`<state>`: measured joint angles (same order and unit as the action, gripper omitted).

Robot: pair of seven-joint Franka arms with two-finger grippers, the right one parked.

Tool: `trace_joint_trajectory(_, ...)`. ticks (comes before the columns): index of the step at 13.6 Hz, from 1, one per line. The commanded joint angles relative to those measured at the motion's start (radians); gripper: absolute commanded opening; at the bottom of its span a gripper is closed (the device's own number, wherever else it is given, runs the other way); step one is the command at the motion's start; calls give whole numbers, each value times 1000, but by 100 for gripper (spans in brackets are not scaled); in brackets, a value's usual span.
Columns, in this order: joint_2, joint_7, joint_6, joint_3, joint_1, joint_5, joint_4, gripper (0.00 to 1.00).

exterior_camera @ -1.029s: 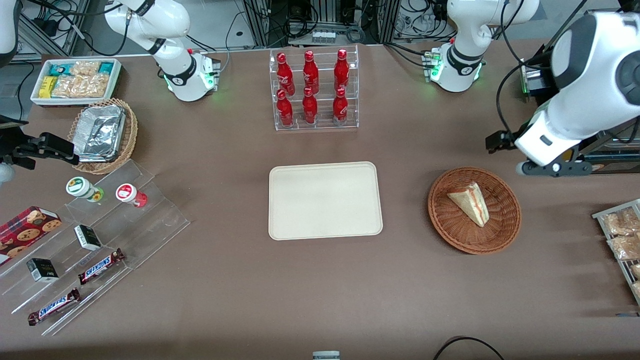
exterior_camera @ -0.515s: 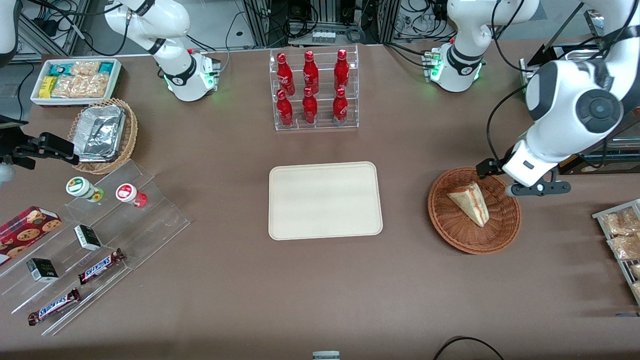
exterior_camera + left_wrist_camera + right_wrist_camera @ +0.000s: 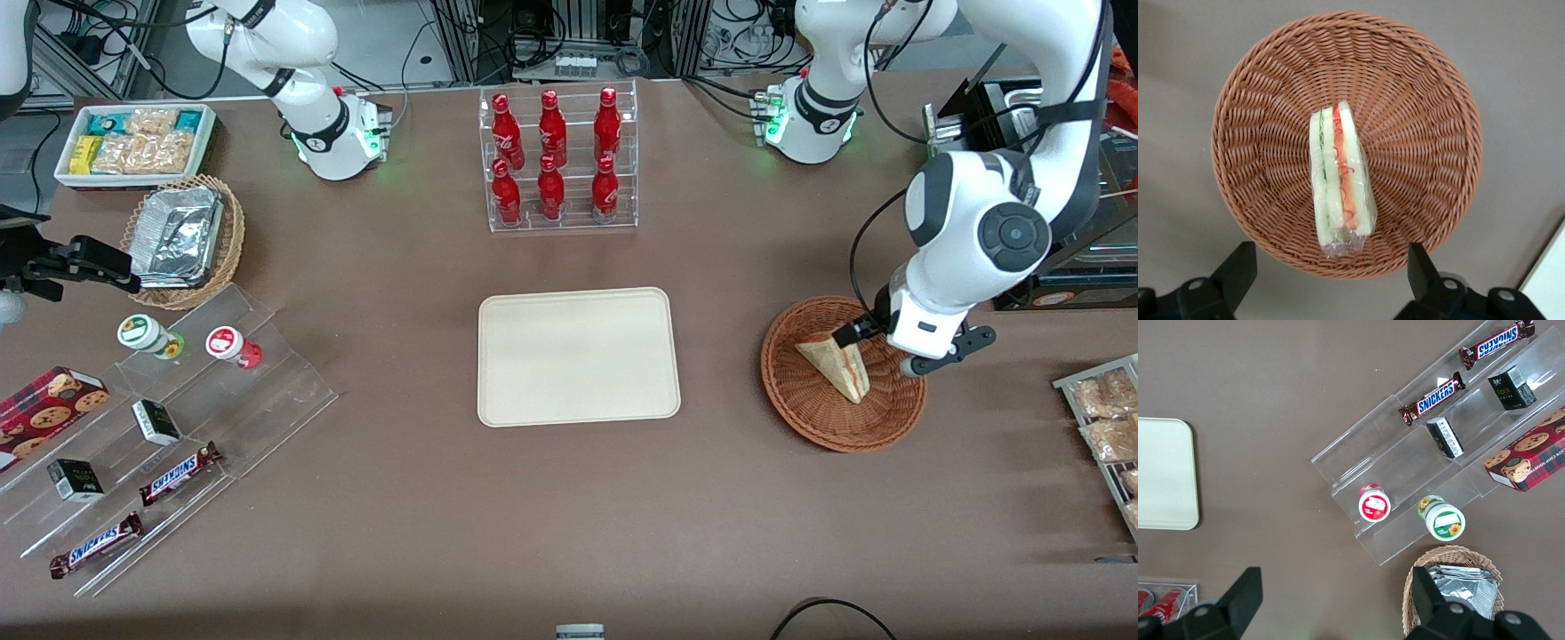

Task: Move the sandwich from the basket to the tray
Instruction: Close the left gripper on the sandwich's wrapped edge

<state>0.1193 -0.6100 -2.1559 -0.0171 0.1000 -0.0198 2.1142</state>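
The sandwich [image 3: 840, 360], a pale wedge in clear wrap with red and green filling [image 3: 1338, 180], lies in the round reddish-brown wicker basket [image 3: 800, 418] [image 3: 1425, 133]. My left gripper [image 3: 916, 351] hangs above the basket, directly over the sandwich. Its black fingers [image 3: 1238, 267] are open wide and the gripper [image 3: 1330, 267] holds nothing between them. The cream tray [image 3: 578, 356] [image 3: 1165, 473] lies flat mid-table, beside the basket toward the parked arm's end, with nothing on it.
A clear rack of red bottles [image 3: 556, 160] stands farther from the camera than the tray. A wire rack of snack packets [image 3: 1102, 418] sits at the working arm's table edge. Tiered acrylic shelves with candy bars [image 3: 178, 471], a foil-tray basket [image 3: 182, 236] and a white snack bin [image 3: 133, 142] occupy the parked arm's end.
The left arm has lowered and turned the gripper over the basket, above the sandwich. The sandwich and basket have not moved.
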Motion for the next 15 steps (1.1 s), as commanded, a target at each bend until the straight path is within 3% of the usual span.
trace_joint_trajectory(1,17,-182,-79,-1,1,-2,25,100)
trace_joint_trajectory(4,26,-254,-171,-3,1,0,81,100)
trace_joint_trajectory(15,98,-260,-311,-3,7,12,150,100)
